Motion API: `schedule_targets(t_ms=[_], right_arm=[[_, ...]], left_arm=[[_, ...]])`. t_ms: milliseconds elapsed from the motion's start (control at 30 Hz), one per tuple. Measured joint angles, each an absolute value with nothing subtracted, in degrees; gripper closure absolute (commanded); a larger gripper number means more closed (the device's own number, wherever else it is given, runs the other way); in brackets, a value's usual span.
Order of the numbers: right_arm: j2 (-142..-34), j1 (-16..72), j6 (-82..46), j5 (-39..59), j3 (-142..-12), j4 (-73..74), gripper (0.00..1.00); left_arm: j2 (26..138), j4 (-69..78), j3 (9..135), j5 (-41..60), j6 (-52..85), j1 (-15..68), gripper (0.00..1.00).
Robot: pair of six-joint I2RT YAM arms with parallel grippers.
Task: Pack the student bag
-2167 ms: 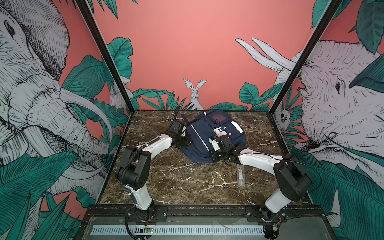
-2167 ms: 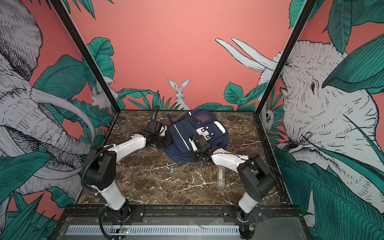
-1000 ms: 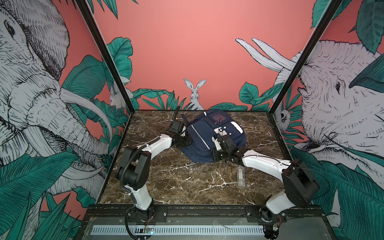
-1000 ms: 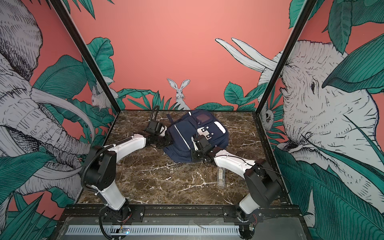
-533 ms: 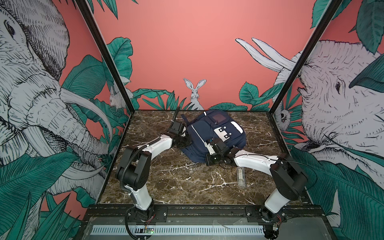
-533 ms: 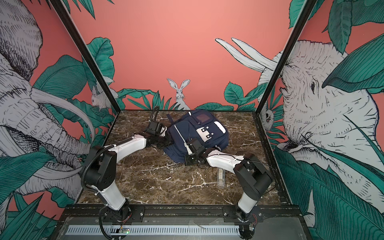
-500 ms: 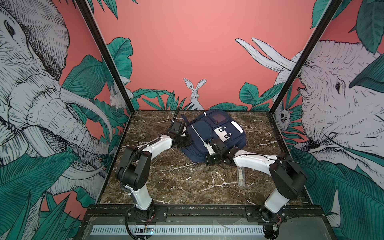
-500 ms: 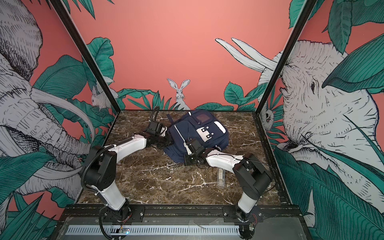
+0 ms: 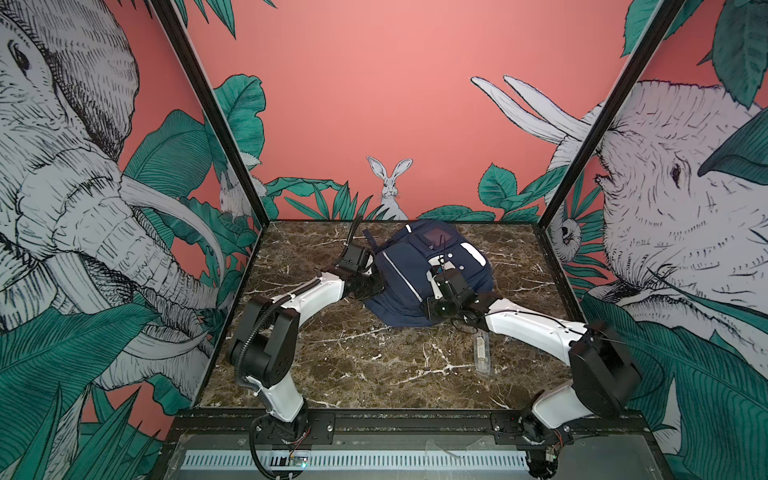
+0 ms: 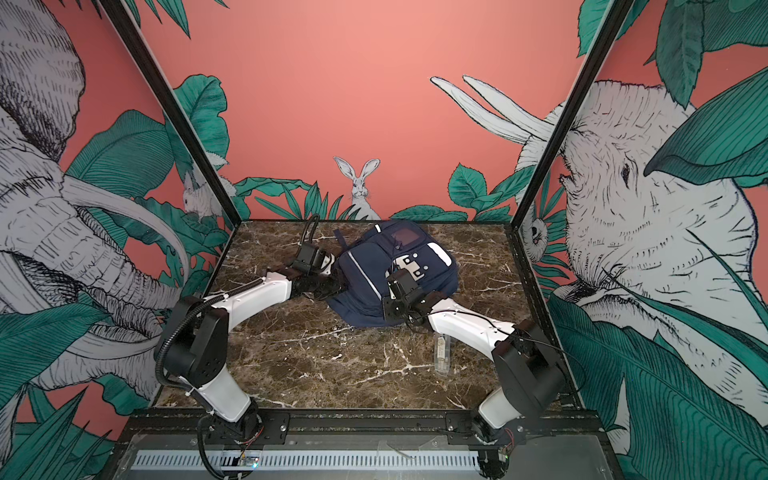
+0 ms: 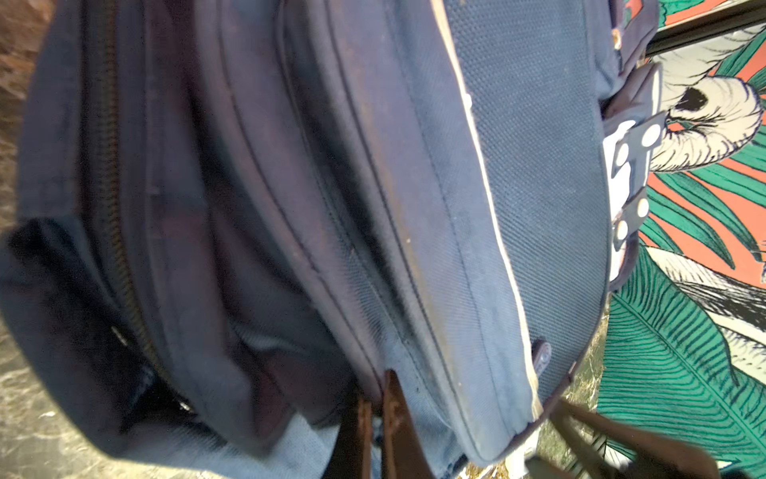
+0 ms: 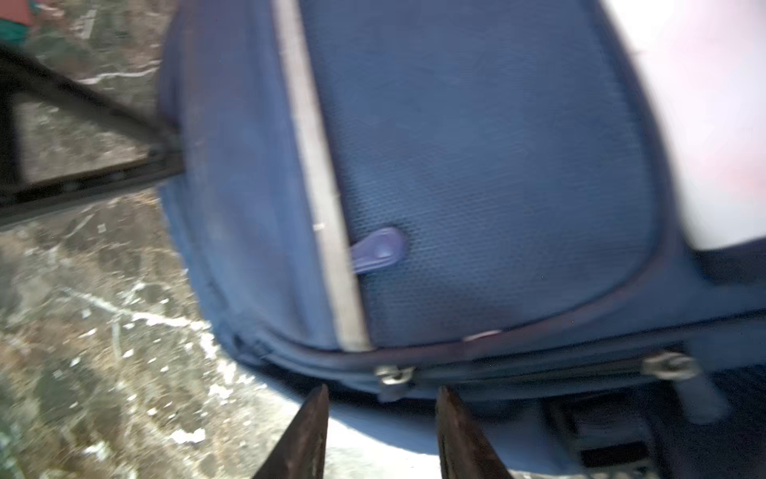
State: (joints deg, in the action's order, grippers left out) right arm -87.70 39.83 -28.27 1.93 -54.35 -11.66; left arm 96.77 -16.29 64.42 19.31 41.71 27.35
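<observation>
The student bag [image 9: 409, 266] [image 10: 370, 270], navy with white trim and a grey stripe, lies flat at the back middle of the marble table. My left gripper [image 11: 375, 390] [image 9: 369, 286] is shut on a fold of fabric at the bag's left edge. My right gripper [image 12: 381, 394] [image 9: 431, 309] is at the bag's near edge, open, with nothing between its fingers. A metal zipper slider [image 12: 393, 375] sits just beyond the gap between those fingertips. A second slider [image 12: 667, 365] shows farther along the same zipper. The grey stripe [image 12: 319, 186] and a blue pull tab [image 12: 379, 249] lie on the front pocket.
A clear plastic case [image 9: 481, 349] [image 10: 442, 351] lies on the marble table [image 9: 374, 365] under the right arm's forearm, nearer than the bag. A black strap [image 12: 83, 124] of the bag trails on the table. Painted walls close in the left, back and right sides.
My right gripper slid right along the bag's near edge and then opened its jaws. The left gripper and the bag have stayed where they were.
</observation>
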Motion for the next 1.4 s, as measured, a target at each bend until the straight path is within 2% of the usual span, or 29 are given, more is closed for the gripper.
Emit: schedule_targets(t_ms=[267, 467, 633, 800, 1100, 1400], right_arm=[[-93.3, 39.6, -28.5, 3.5, -54.4, -9.3, 0.65], [-94.1, 40.0, -29.3, 4.2, -54.4, -8.0, 0.79], [-94.0, 40.2, -29.4, 4.5, -53.5, -7.7, 0.86], [-93.6, 40.5, -29.1, 5.0, -52.0, -7.8, 0.97], [-90.0, 41.3, -28.9, 5.0, -52.1, -8.9, 1.00], [-93.2, 45.1, -29.7, 6.1, -57.1, -11.8, 1.00]], left_arm=[[96.8, -16.3, 64.4, 19.1, 42.0, 27.6, 1.00], [96.8, -16.2, 64.3, 18.9, 42.0, 27.6, 1.00], [96.8, -16.2, 64.3, 18.9, 42.0, 27.6, 1.00], [96.8, -16.2, 64.3, 19.0, 42.2, 27.6, 1.00], [96.7, -16.2, 64.3, 19.0, 42.5, 27.7, 1.00], [96.6, -15.5, 64.2, 17.4, 43.5, 28.4, 1.00]])
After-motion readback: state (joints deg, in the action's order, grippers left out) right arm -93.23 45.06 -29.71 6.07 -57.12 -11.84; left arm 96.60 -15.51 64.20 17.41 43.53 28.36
